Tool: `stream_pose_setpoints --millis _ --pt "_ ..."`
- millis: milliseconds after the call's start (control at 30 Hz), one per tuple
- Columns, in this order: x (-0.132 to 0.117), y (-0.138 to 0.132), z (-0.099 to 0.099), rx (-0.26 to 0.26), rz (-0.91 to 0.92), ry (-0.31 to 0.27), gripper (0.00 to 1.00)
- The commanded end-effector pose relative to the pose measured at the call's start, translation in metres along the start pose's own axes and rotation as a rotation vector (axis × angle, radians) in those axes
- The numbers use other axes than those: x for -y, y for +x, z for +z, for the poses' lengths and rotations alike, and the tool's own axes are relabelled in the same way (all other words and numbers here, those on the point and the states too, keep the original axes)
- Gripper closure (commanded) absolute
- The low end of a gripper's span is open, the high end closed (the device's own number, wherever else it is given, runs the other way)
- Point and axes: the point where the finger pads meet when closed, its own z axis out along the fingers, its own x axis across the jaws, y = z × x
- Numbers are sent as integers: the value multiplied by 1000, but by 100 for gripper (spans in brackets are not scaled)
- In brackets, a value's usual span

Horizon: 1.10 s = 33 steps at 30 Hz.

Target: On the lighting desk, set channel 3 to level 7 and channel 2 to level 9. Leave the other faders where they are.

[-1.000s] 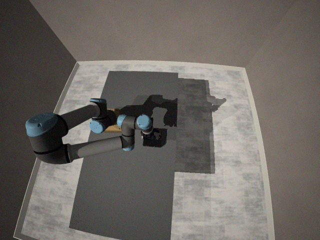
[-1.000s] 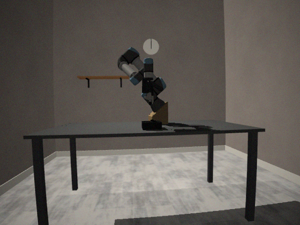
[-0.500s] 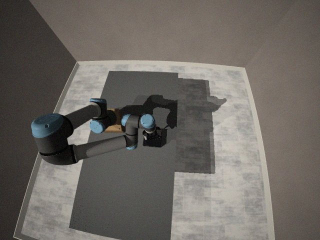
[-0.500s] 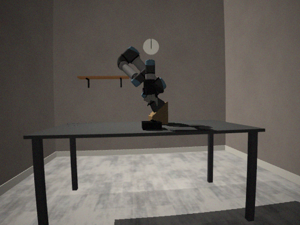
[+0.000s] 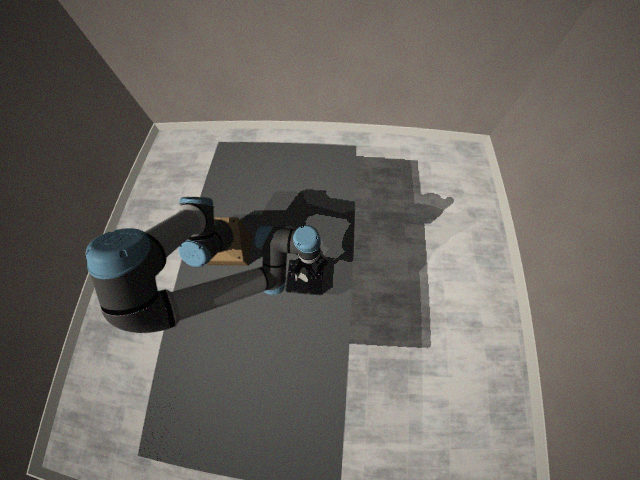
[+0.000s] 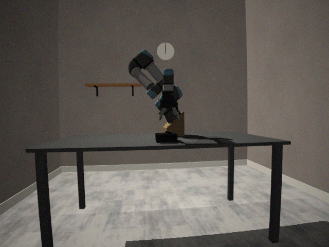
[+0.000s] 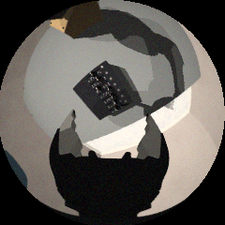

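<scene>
The lighting desk (image 7: 107,92) is a small black box with several fader slots, lying turned at an angle on the dark table. It also shows in the exterior view (image 6: 166,137) and, mostly hidden under the wrist, in the top view (image 5: 308,277). The fader levels are too small to read. My gripper (image 7: 111,112) is open and empty, with its two grey fingers spread below the desk in the wrist view. In the exterior view the gripper (image 6: 168,113) hangs well above the desk, apart from it.
The arm stands on a wooden wedge mount (image 6: 176,124) just behind the desk, also seen in the top view (image 5: 230,248). The dark table (image 6: 157,143) reaches far to both sides. A wall shelf (image 6: 112,85) and a round clock (image 6: 165,51) are on the back wall.
</scene>
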Motion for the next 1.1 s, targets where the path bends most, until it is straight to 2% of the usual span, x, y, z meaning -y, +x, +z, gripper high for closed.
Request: stream_pose_setpoints --millis 0,233,467,967,1000,1067 --pt "-1 5 6 -18 -131 -9 0" --pt "-4 13 19 -16 -383 -11 0" --pt "-5 19 28 -15 -552 -13 0" --pt "-6 22 33 -15 -635 -13 0" --pt "-6 22 33 -15 -635 -13 100" --pt "-6 22 33 -15 -635 -13 100"
